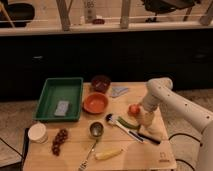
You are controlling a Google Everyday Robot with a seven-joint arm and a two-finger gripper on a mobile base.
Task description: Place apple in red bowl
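Note:
The apple (133, 109), small, round and red-orange, lies on the wooden table (150, 155) right of centre. An orange-red bowl (95, 103) stands to its left, apart from it, with a darker maroon bowl (100, 82) just behind that one. My gripper (143, 118) hangs at the end of the white arm (165, 92), which reaches in from the right. The gripper is low over the table, right beside the apple on its right and front side. I cannot tell whether it touches the apple.
A green tray (50, 90) holding a grey sponge (62, 107) sits at the left. In front are a white cup (37, 132), a dark grape bunch (59, 141), a metal scoop (96, 130), a yellow item (108, 154) and a brush (122, 125). A grey cloth (119, 91) lies at the back.

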